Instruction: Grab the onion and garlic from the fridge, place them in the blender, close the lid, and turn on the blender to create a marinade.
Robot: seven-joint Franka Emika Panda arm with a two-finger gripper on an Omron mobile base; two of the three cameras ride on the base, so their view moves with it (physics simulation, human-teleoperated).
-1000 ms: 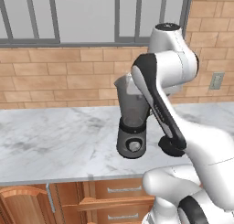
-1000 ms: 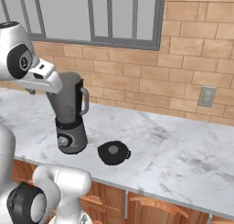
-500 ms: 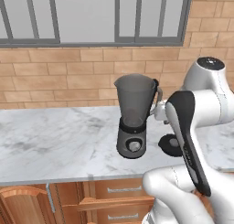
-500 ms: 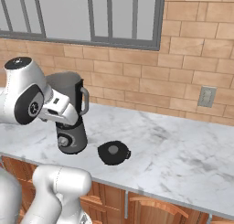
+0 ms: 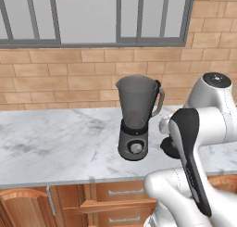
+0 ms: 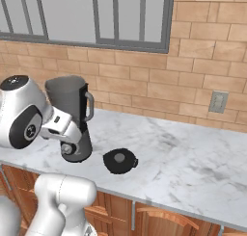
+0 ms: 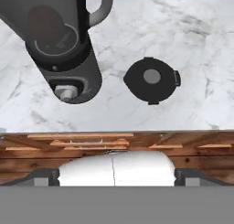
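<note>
Blender (image 7: 61, 45) upper left w/ jar uncovered, lid (image 7: 151, 80) beside it on counter (image 7: 201, 45), center frame. Tool wide open, holding nothing. Risk: arm's elbow near jar, could knock it.

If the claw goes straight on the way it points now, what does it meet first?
Probably the bare marble counter near its front edge, between the blender and the lid. The hand view looks down with both offset to either side. Depth is unclear, so this is a guess.
</note>
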